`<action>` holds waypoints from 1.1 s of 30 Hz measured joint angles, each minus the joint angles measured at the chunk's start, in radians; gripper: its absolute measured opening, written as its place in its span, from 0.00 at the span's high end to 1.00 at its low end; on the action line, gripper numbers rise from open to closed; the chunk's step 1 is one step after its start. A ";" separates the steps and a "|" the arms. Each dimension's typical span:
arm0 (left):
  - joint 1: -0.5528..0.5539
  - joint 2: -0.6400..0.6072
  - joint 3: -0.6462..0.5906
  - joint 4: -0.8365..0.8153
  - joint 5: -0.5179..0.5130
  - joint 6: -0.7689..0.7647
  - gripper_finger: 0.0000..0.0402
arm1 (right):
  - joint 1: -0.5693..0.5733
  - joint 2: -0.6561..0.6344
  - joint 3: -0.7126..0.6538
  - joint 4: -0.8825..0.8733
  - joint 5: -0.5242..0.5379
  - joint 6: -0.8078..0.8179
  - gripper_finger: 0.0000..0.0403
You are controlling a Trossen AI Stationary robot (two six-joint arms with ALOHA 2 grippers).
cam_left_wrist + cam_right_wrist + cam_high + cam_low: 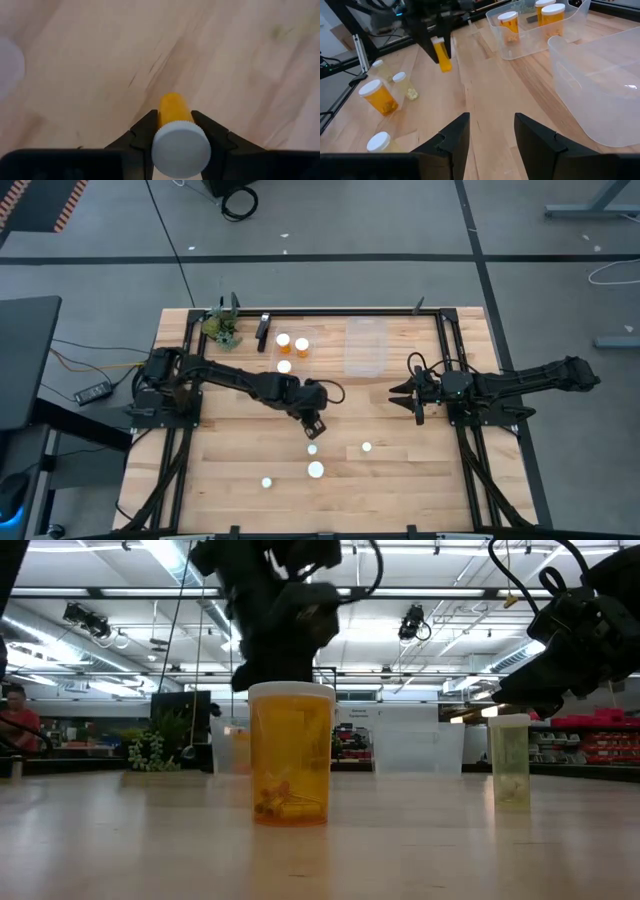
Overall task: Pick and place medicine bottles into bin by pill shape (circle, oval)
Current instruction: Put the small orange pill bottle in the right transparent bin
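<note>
Left gripper (177, 142) has its jaws clamped on an orange bottle (174, 111), lifted off the bench mid-table, long axis pointing forward out of the jaws. Right gripper (491, 134) waits, jaws apart.

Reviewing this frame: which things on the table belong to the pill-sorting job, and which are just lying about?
Job:
- orange bottle held by left gripper
- loose bottles
- bin with three bottles
- empty bin
- right gripper, open, waiting

Lying about:
- small plant
- dark object beside it
</note>
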 joint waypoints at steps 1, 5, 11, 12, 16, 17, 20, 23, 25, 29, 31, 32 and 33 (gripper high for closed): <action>0.004 0.000 0.017 0.001 0.000 0.018 0.72 | 0.000 0.000 0.000 0.000 0.000 0.000 0.60; 0.016 0.017 0.090 0.003 0.000 0.067 0.72 | 0.000 0.000 0.000 0.000 0.000 0.000 0.60; 0.018 0.116 0.231 -0.005 0.000 0.132 0.72 | 0.000 0.000 0.000 -0.002 0.000 0.000 0.60; 0.018 0.141 0.260 -0.005 0.000 0.149 0.72 | 0.000 0.000 0.000 -0.001 0.000 0.000 0.60; 0.021 0.241 0.402 -0.073 0.011 0.208 0.72 | 0.000 0.000 0.000 -0.001 0.000 0.000 0.60; 0.023 0.265 0.439 -0.107 0.011 0.226 0.72 | 0.000 0.000 0.000 -0.001 0.000 0.000 0.60; 0.034 0.337 0.558 -0.209 0.012 0.268 0.72 | 0.000 0.000 0.000 -0.002 0.000 0.000 0.60; 0.050 0.396 0.660 -0.312 0.012 0.315 0.72 | 0.000 0.000 0.000 -0.002 0.000 0.000 0.60; 0.063 0.424 0.702 -0.339 0.012 0.340 0.72 | 0.000 0.000 0.000 -0.001 0.000 0.000 0.60; 0.091 0.453 0.734 -0.340 0.012 0.391 0.72 | 0.000 0.000 0.000 -0.002 0.000 0.000 0.60; 0.107 0.456 0.734 -0.337 0.012 0.406 0.71 | 0.000 0.000 0.000 -0.003 0.000 0.000 0.60; 0.116 0.457 0.734 -0.339 0.012 0.408 0.71 | 0.000 0.000 0.000 -0.002 0.000 0.000 0.60; 0.124 0.457 0.734 -0.337 0.011 0.411 0.71 | 0.000 0.000 0.000 -0.003 0.000 0.000 0.60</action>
